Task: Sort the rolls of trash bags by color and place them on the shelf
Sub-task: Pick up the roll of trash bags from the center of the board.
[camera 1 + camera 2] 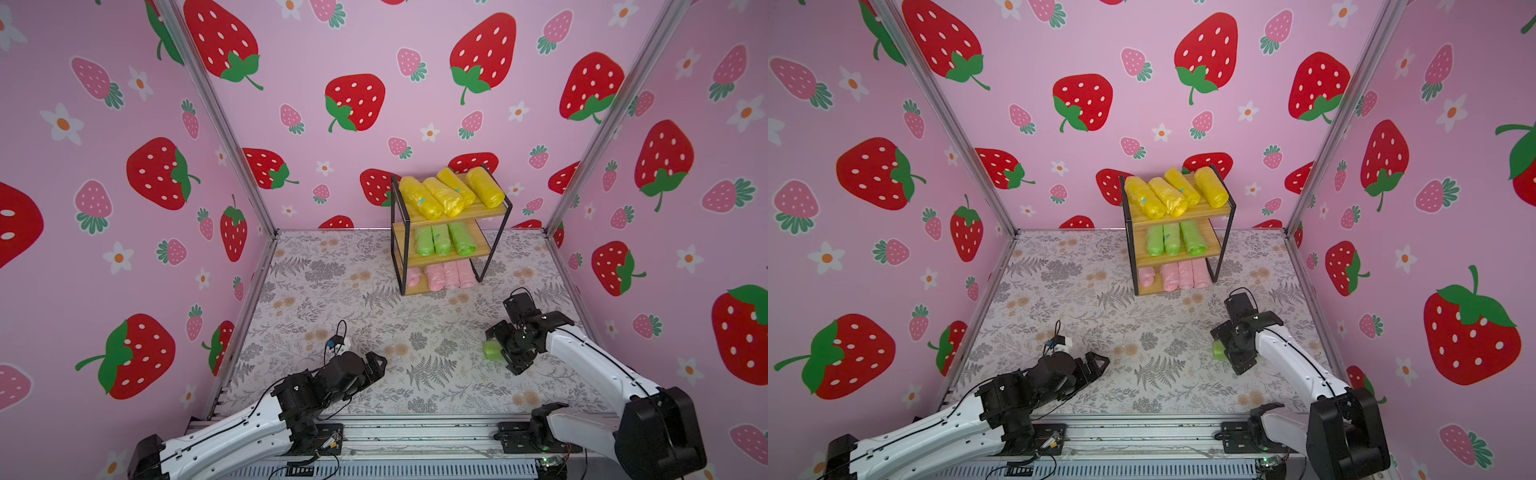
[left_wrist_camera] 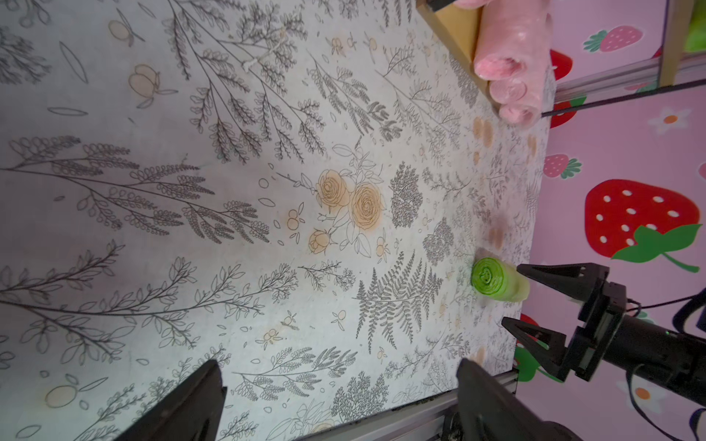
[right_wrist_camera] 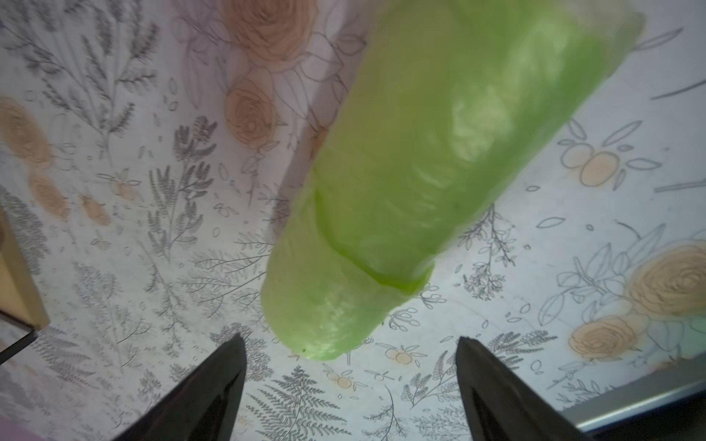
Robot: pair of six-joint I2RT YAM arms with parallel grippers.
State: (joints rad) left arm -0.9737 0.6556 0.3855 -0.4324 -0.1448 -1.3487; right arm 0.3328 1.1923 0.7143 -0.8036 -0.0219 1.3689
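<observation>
One green roll [image 2: 496,280] is lying on its side on the surface [image 1: 374,316], loose, well apart from the shelf [image 1: 494,212] and over on the right arm's side. Nothing is being gripped. The right end effector [image 2: 510,294] is being held with its fingers spread wide, and the roll's near end is sitting just ahead of the gap between them; this is being shown in the right wrist view, where the roll is blurred. The roll's long axis is running away from that end effector, slanted somewhat off its line of reach, rather than lying across the jaws. In the left wrist view one fingertip is appearing right beside that end of the roll; whether it is touching cannot be told.

The left end effector [image 1: 376,363], likewise being held open and empty, is being kept low near the surface and well apart from the roll, so the right arm is being judged much the nearer. For a grasp, the right fingers are probably needing to be carried forward along the roll until its body is being straddled. On the shelf's middle tier three more green rolls [image 1: 440,239] are lying side by side, and room for a fourth is being left beside them.
</observation>
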